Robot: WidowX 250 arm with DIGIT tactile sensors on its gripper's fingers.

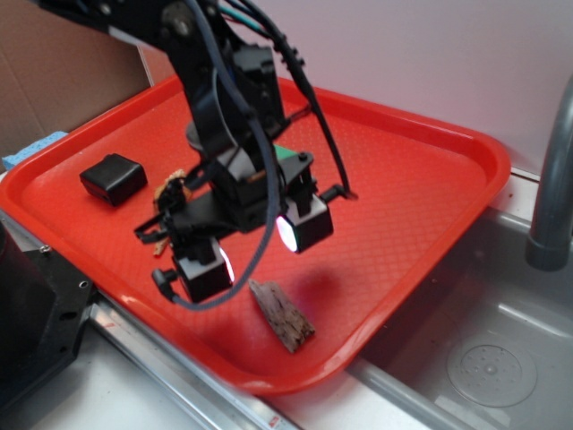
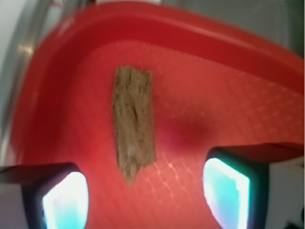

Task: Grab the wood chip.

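The wood chip (image 1: pixel 283 315) (image 2: pixel 133 121), a rough grey-brown splintered chunk, lies flat on the red tray (image 1: pixel 403 188) near its front rim. My gripper (image 1: pixel 255 249) hovers open just behind and above it, apart from it. In the wrist view the chip runs lengthwise ahead of the gripper (image 2: pixel 145 198), its near tip reaching toward the gap between the two glowing pads (image 2: pixel 64 200), with nothing held between them.
A black block (image 1: pixel 113 177) rests on the tray's left side. A small tan object (image 1: pixel 170 190) shows behind the arm, partly hidden. A metal sink (image 1: pixel 492 358) with a grey faucet post (image 1: pixel 551 197) lies to the right of the tray.
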